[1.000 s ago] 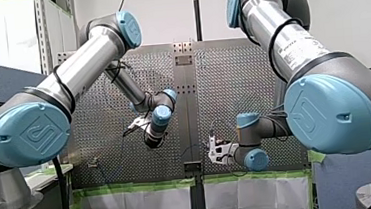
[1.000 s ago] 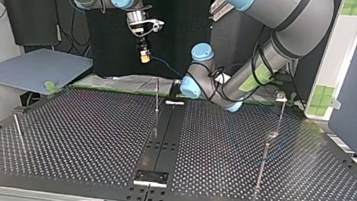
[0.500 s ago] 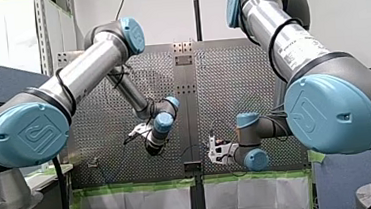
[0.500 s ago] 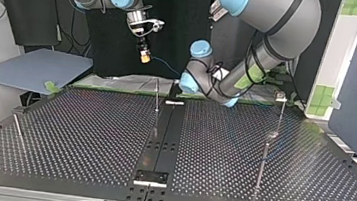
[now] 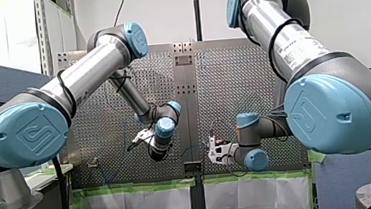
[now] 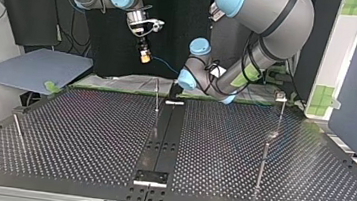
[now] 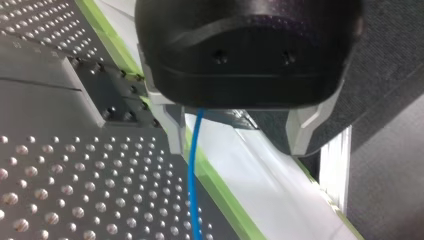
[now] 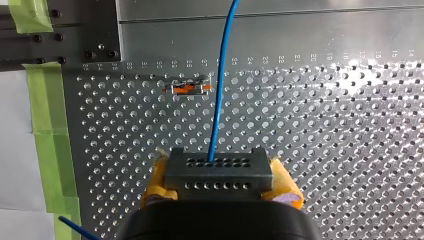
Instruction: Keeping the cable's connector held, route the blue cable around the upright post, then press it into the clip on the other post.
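In the right wrist view my right gripper [image 8: 219, 174], with yellow pads, is shut on the grey connector [image 8: 218, 167]. The blue cable [image 8: 220, 90] runs straight out of the connector over the perforated table. In the top view the same gripper [image 6: 144, 55] hangs high at the far left, the cable [image 6: 166, 67] trailing toward my left arm. My left gripper [image 7: 239, 142] is open near the table's far edge. The cable [image 7: 192, 190] passes loosely between its metal fingers [image 7: 175, 125], close to one of them. A thin upright post [image 6: 157, 95] stands mid-table, below both grippers.
A post carrying a clip [image 6: 281, 97] stands at the top view's right, with another post [image 6: 262, 162] nearer the camera and a leaning post [image 6: 17, 129] at the left. The small orange piece ahead of my right gripper is the top of the upright post, seen end-on. Green tape [image 7: 210, 175] edges the table.
My left arm has come lower and toward the middle of the front view, its gripper staying open around the cable. My right arm and the connector have not moved.
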